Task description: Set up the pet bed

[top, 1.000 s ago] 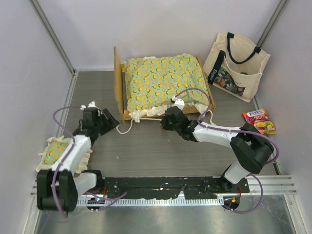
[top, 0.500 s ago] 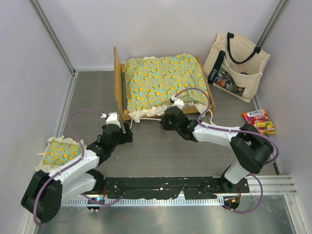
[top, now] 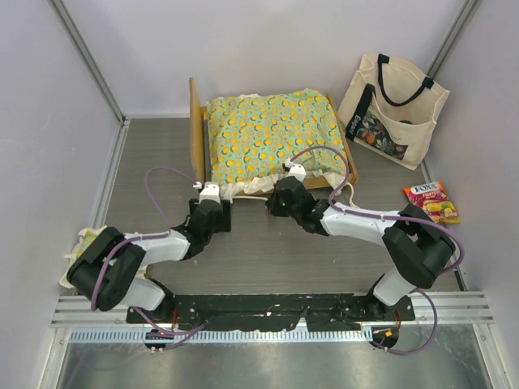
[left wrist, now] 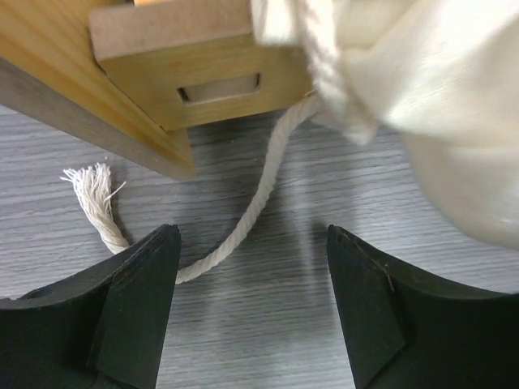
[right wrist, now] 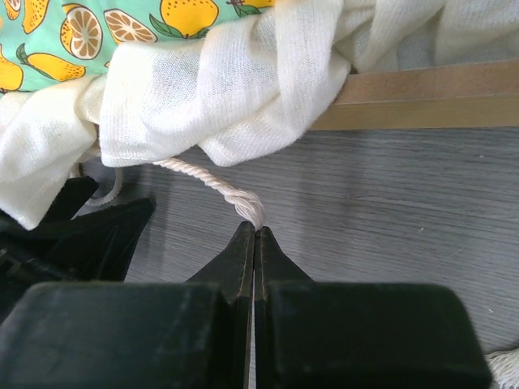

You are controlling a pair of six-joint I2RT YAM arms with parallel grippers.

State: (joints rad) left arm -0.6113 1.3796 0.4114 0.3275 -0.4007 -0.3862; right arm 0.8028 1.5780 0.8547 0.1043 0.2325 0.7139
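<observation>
Green pillow [top: 83,245]: seen at the far left of the bench [top: 268,251], mostly hidden behind the left arm, well apart from the bed and not yet placed.
Left claw [left wrist: 251,243]: held open with nothing gripped, its fingers set either side of a loose cord [left wrist: 261,194] lying by the near-left corner of the bed.
Pet bed: the wood frame [top: 195,134] is stood at the back of the bench, with the cushion [top: 272,134] laid in it.
Right claw [right wrist: 255,235]: closed on the end of a second cord [right wrist: 215,185] that hangs from the cream ruffle [right wrist: 235,89] at the near rail.
Progress: the cushion is judged seated; the cords appear unfastened, so tying and the pillow are judged left.
Writing: "FOX'S" can be read on the sweet packet [top: 431,201]; the label on the tote bag [top: 393,101] is too small to be read.
</observation>
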